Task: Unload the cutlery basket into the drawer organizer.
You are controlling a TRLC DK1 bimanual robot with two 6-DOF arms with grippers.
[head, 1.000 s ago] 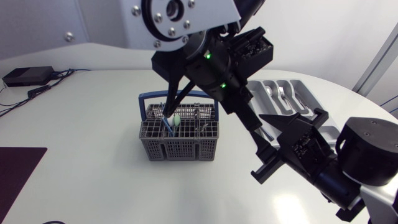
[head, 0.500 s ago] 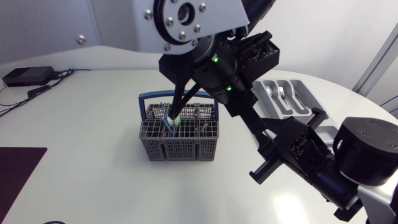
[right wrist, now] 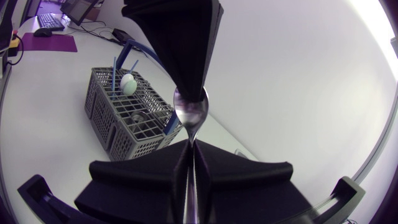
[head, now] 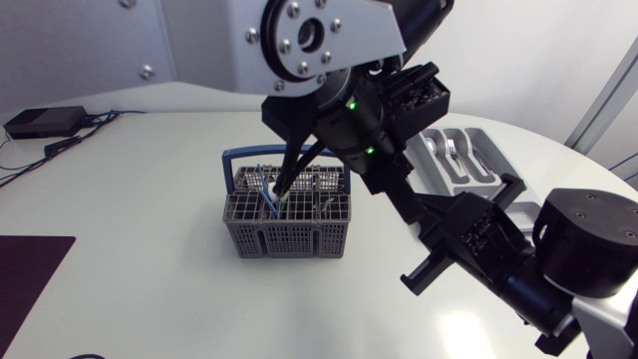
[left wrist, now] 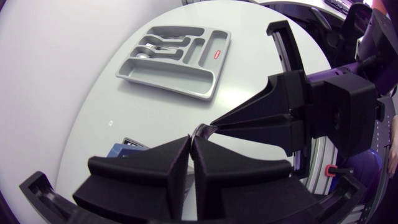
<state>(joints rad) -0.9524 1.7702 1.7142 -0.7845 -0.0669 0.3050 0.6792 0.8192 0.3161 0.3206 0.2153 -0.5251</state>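
Grey slotted plastic cutlery basket with a blue handle (head: 284,239) stands near the middle of the white desk (head: 130,199), a few blue-handled pieces upright in it. The grey plastic drawer organizer (left wrist: 165,81) lies at about 2 o'clock from it in the head view, with cutlery already in its slots.

The polished steel spoon (right wrist: 189,112) is held above the desk near the basket. The right gripper (right wrist: 189,146) has its fingers clamped on the handle, bowl pointing outward. The left gripper (left wrist: 191,140) has its fingers pressed together, tips at the bowl's end; whether they pinch it I cannot tell.

The spoon should be light, stiff and sturdy but slick, apt to swivel in a pinch. The flat of the handle near its middle looks the best hold.

Against a second ago, the left arm (head: 319,40) has shifted toward 3 o'clock, now covering the pale green utensil head (right wrist: 127,83) in the head view. The right arm (head: 588,259), basket and organizer sit as before.
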